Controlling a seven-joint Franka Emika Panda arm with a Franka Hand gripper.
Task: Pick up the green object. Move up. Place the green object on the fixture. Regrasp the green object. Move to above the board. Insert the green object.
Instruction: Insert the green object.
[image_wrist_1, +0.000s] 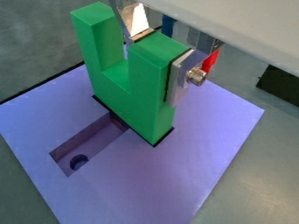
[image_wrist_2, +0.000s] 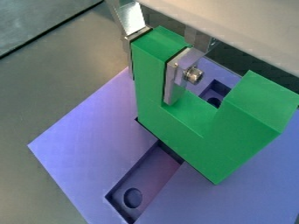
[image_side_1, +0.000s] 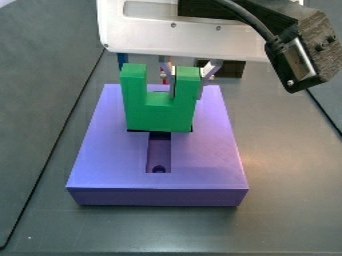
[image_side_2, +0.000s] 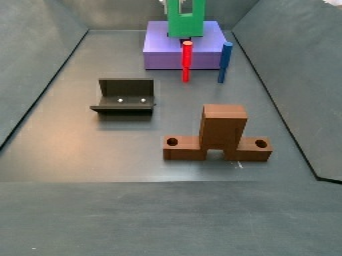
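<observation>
The green object (image_wrist_1: 128, 83) is upright with its two prongs pointing up and its base just over the cross-shaped recess of the lavender board (image_wrist_1: 198, 166). My gripper (image_wrist_1: 158, 54) is shut on one prong, a silver finger (image_wrist_1: 177, 80) flat against its side. The other wrist view shows the same grip (image_wrist_2: 158, 54) on the green object (image_wrist_2: 205, 122). One arm of the recess and a round hole (image_wrist_2: 131, 196) lie open beside the block. In a side view the green object (image_side_1: 160, 100) is over mid-board under the gripper (image_side_1: 185, 72). The fixture (image_side_2: 123, 97) stands bare, far from the board (image_side_2: 158, 48).
A thin red peg (image_side_2: 187, 60) and a thin blue peg (image_side_2: 225, 58) stand upright at the board's near edge. A brown cross-shaped upright piece (image_side_2: 221, 135) stands on the floor closer to the camera. Dark sloping walls enclose the floor.
</observation>
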